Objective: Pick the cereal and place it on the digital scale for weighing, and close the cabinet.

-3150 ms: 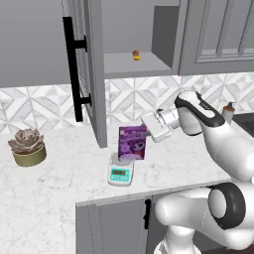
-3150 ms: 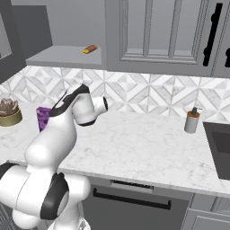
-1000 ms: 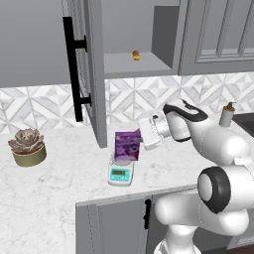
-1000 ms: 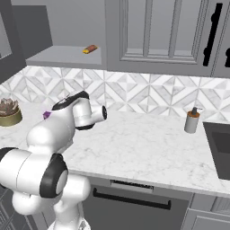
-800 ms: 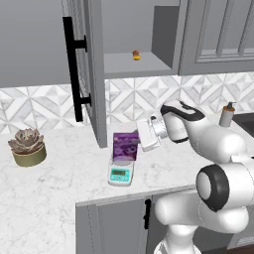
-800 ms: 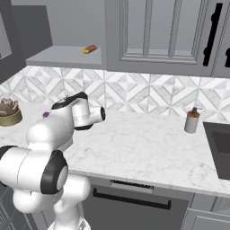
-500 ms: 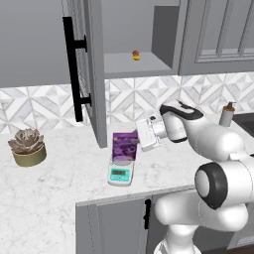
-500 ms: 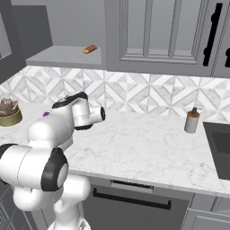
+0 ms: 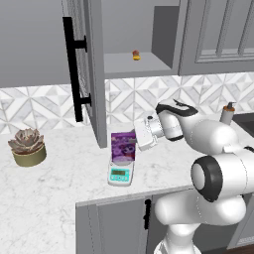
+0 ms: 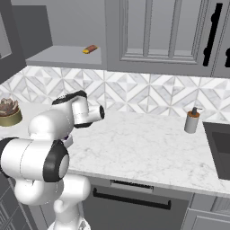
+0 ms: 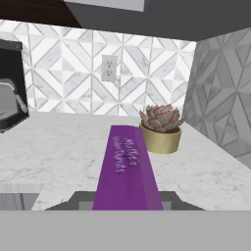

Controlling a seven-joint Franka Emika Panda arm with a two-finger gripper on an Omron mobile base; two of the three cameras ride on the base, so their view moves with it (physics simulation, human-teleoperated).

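Note:
The purple cereal box stands upright on the round platform of the white and teal digital scale, near the counter's front edge. My gripper reaches in from the right and is shut on the box's right side. In the hand view the cereal runs forward from between the fingers as a narrow purple edge. The grey upper cabinet door hangs open just left of and behind the box, its black bar handle facing left.
A succulent pot sits at the counter's left, also straight ahead as the succulent pot. A small orange-red item lies on the open shelf. A soap dispenser stands by the sink on the right.
The gripper and the cereal box have shifted slightly left and down, settling over the scale. The cabinet door has not moved.

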